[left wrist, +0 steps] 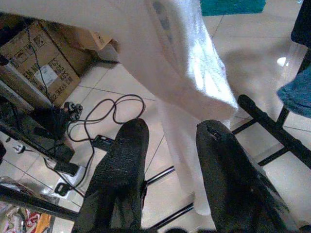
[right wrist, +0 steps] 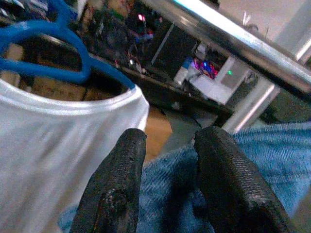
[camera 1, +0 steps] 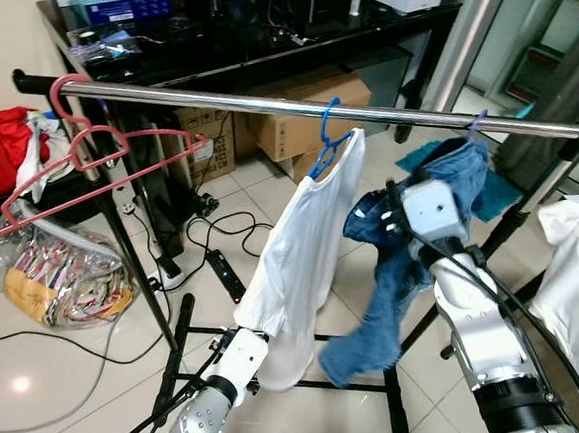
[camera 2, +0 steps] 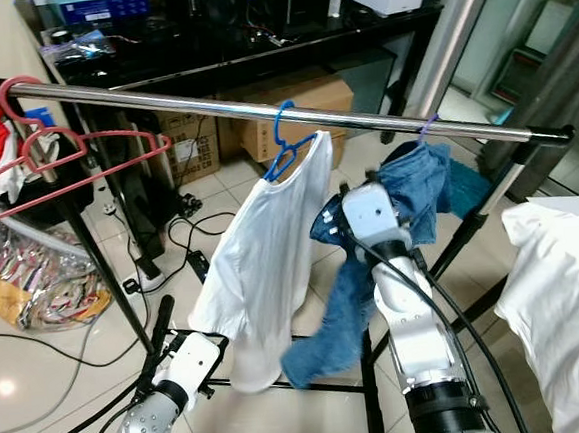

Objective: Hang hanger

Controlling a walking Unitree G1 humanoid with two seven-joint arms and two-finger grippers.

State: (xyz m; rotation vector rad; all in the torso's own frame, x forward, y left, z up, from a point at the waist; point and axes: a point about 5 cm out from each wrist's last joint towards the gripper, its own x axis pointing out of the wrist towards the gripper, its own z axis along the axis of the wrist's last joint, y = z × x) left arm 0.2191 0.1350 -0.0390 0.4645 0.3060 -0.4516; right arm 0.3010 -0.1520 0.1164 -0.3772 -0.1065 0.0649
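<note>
Beside the blue hanger (camera 1: 326,143) — right gripper (right wrist: 167,187) slightly open on jeans (camera 1: 400,288).

No text, brand, number or sign can be read anywhere here. The cardboard box (left wrist: 46,73) in the left wrist view carries a white label and dark printed marks on its side, but they are too small and blurred to make out. The cardboard boxes (camera 1: 208,143) under the table (camera 1: 257,54), at about 11 o'clock from the white shirt (camera 1: 307,245), have dark printing on their faces that is equally illegible. The blue box (camera 1: 123,6) on the table, near 11 o'clock in the left eye view, shows pale lines of print, none clear enough to read.
</note>
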